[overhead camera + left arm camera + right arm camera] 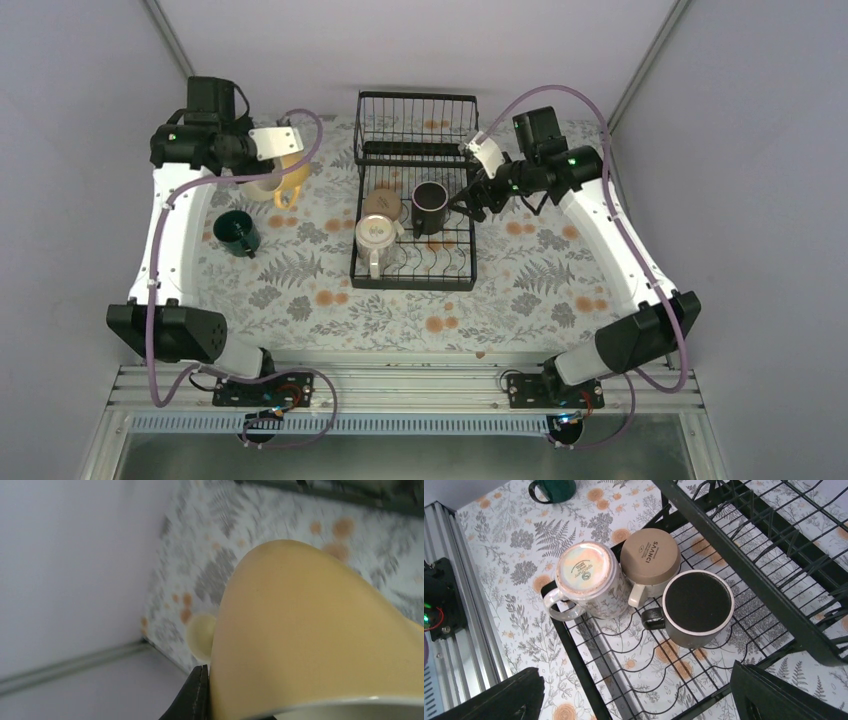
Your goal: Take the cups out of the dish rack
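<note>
As the rack stands now: three mugs sit on the flat tray of the black wire two-tier dish rack (744, 565).
Target (judged): round black ceramic mug with a pale rim (696, 607), standing on the tray wires on the side nearest the right arm, against the tan mug. I cannot tell whether mouth or base faces up.
Key relation: the black mug lies straight ahead of the right claw (636, 670), within the line of its spread. Its axis is vertical and its handle sticks out sideways toward the off-white mug, across the approach rather than facing it.
Nearer arm: right. The left arm is well apart, toward the far left corner.
Right claw: wide, holding nothing, hovering just beside the rack's right edge.
Left claw (262, 178): closed on the orange-yellow glazed ceramic mug (320, 630), outside the rack over the floral-printed surface (300, 300). The wrist view is blurred, but the mug is held clear of the surface.
Neighbours: tan round ceramic mug (650, 560), base up with printed lettering; off-white pearly ceramic mug (586, 577), base up. These two touch.
Already out: dark green ceramic mug (554, 489), upright on the surface, left of the rack.
Risk (judged): the tan mug's handle sits close to the black mug, so a closing finger could nudge it.
</note>
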`<state>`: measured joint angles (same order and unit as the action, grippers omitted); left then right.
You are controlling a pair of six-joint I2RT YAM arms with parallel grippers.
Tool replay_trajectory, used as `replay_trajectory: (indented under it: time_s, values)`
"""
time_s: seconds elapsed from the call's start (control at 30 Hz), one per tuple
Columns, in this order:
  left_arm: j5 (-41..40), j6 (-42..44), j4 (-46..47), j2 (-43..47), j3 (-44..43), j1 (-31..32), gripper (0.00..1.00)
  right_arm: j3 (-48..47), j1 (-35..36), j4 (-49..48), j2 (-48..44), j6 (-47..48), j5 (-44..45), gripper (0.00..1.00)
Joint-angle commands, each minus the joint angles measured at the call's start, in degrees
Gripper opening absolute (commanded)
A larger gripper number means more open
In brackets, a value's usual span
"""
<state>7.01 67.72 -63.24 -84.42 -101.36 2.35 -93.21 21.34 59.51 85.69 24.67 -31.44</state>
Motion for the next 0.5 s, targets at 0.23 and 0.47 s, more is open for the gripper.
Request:
replay_trajectory:
  time_s: [0.23, 0.47]
  values:
    - [0.0, 4.8, -13.6, -4.5, 4.8, -2.3, 0.02, 11.2, 5.4, -6.5, -7.3, 0.8, 14.5, 0.96]
    - [-0.7, 1.6, -9.6, -8.2, 13.0, -2.1, 0.02, 16.6, 8.2, -8.7, -9.2, 0.9, 19.7, 0.96]
